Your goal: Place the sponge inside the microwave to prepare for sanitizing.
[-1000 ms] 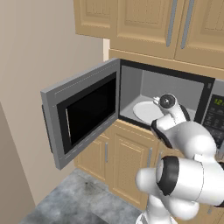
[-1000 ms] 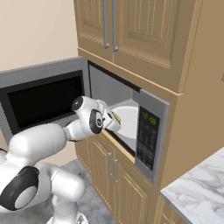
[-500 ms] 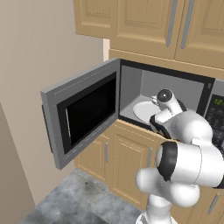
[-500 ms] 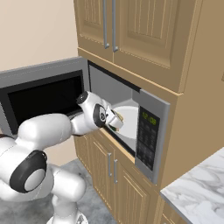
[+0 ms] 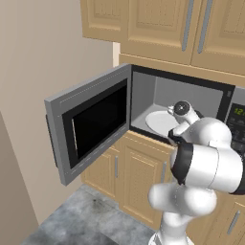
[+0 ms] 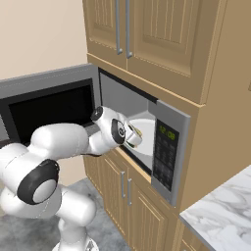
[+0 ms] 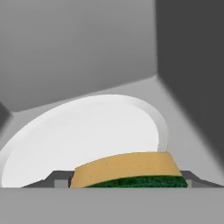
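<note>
Sponge at the microwave's mouth
The gripper (image 7: 127,183) clasps the sponge (image 7: 127,171) between its fingers, over the microwave's (image 5: 191,95) white plate (image 7: 87,131).

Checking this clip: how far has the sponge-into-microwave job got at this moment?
Done: the microwave door stands wide open, and the arm has reached into the cavity. In hand: the gripper holds the sponge between its fingers, over the near edge of the white plate in the hand view. Left: the sponge is not yet set down and released, and the arm not yet pulled out.
</note>
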Controlling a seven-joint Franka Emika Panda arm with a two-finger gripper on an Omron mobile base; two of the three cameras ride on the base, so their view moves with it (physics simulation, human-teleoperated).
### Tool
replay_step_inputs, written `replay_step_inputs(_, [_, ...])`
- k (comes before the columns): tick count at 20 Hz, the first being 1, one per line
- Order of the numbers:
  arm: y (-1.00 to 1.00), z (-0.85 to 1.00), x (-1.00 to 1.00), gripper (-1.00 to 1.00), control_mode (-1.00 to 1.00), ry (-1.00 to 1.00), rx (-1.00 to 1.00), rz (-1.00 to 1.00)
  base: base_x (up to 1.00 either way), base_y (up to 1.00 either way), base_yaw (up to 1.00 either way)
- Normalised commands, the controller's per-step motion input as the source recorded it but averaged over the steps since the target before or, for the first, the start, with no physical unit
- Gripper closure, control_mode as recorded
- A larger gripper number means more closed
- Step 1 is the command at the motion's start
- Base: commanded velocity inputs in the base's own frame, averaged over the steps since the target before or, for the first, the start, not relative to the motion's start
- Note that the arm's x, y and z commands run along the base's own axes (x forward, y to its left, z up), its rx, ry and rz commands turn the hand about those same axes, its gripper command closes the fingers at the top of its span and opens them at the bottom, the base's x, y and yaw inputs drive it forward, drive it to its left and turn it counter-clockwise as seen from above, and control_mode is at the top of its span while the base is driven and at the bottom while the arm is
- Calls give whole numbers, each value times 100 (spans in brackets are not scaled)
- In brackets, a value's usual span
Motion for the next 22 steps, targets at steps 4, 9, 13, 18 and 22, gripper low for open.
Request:
replay_step_inputs(4, [0, -15, 16, 100, -100, 0, 0, 0, 0, 0, 0])
replay_step_inputs(9, [0, -8, 19, 100, -100, 0, 0, 0, 0, 0, 0])
replay_step_inputs(13, [-4, 0, 18, 100, -100, 0, 0, 0, 0, 0, 0])
replay_step_inputs(18, [-9, -3, 20, 100, -100, 0, 0, 0, 0, 0, 0])
replay_step_inputs(22, [-17, -12, 21, 100, -100, 0, 0, 0, 0, 0, 0])
